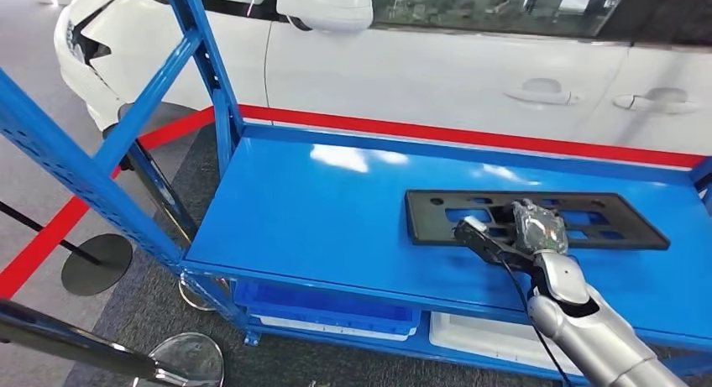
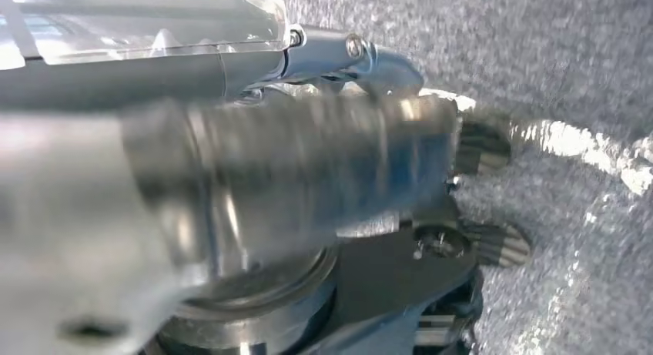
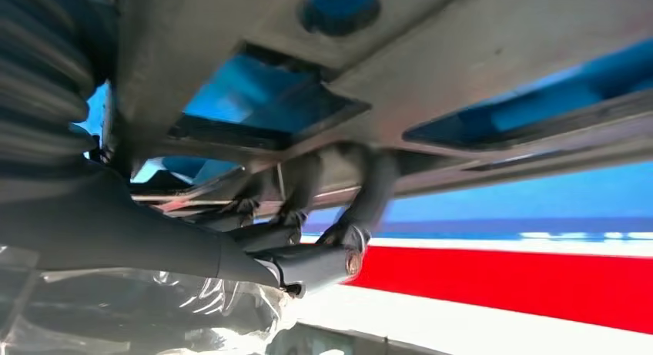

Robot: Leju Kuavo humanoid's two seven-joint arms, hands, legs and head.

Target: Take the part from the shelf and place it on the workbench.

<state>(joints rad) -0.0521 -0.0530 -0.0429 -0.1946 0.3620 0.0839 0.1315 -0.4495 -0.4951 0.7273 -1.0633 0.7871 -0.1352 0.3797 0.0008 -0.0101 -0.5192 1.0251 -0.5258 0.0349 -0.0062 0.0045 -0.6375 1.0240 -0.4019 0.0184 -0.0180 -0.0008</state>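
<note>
Black flat part (image 1: pixel 537 219) with rectangular cutouts is seen lying on the blue shelf (image 1: pixel 336 211), long side across the view. Right hand (image 1: pixel 512 234) is placed over the part's middle, fingers curled at its far edge; a grip can't be confirmed. White car (image 1: pixel 437 60) is parked behind the shelf, red barrier belt (image 1: pixel 50 236) running alongside. Blue bin (image 1: pixel 327 310) and white bin (image 1: pixel 479 335) are stored below.

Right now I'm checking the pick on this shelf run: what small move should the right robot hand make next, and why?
Probably lift straight up a little. The right robot hand has its fingers curled toward the far edge of the black slotted panel, which looks partly raised in the right wrist view; the rest seems to lie on the blue shelf. A short lift would clear it before carrying.
</note>
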